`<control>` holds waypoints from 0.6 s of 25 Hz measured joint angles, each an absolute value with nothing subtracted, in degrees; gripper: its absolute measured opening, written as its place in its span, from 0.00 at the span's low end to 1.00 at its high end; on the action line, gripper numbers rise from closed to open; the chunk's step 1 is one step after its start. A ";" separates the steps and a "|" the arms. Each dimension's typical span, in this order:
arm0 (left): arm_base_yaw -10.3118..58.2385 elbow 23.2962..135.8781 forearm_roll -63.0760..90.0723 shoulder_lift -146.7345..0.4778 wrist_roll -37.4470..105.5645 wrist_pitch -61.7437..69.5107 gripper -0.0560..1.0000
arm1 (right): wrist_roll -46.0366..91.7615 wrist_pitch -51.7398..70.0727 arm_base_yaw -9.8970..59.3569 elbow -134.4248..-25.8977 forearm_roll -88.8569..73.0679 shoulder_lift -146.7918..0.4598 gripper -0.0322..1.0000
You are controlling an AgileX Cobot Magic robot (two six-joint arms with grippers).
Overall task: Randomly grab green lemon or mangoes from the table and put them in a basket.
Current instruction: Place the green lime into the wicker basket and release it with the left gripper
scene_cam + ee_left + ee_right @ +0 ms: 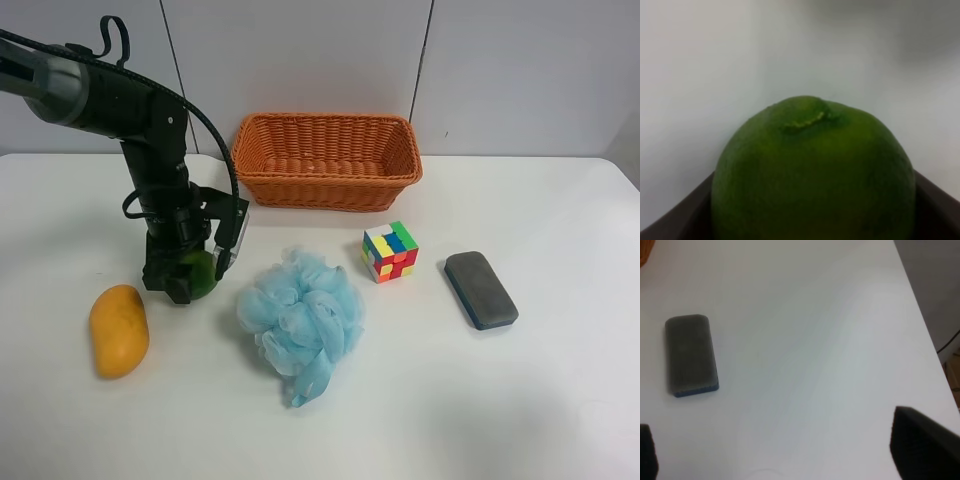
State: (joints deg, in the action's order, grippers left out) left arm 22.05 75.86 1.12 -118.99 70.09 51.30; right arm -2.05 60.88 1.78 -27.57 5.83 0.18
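The green lemon (205, 274) rests on the white table (520, 400), and the left arm reaches down over it. My left gripper (200, 279) is shut on it; in the left wrist view the lemon (812, 170) fills the space between the two dark fingers (675, 220). The yellow-orange mango (119, 330) lies on the table just beside the lemon, toward the front. The orange wicker basket (325, 188) stands empty at the back. My right gripper (785, 452) is open and empty over bare table; it is outside the exterior high view.
A fluffy light-blue bath sponge (300, 320) lies beside the lemon. A multicoloured puzzle cube (390, 251) sits in front of the basket. A dark grey eraser block (481, 289) lies further along and also shows in the right wrist view (691, 354). The table edge (920, 305) shows there.
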 joint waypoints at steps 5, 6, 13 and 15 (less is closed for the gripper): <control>22.05 75.93 0.94 -115.12 70.03 51.19 0.64 | -2.05 60.88 1.78 -27.57 5.83 0.18 0.92; 22.05 76.32 0.94 -113.78 70.03 51.08 0.64 | -2.05 60.88 1.78 -27.57 5.83 0.18 0.92; 22.05 84.69 0.94 -105.92 70.03 47.74 0.64 | -2.05 60.88 1.78 -27.57 5.83 0.18 0.92; 22.05 87.63 0.94 -105.75 70.20 45.90 0.64 | -2.05 60.88 1.78 -27.57 5.83 0.18 0.92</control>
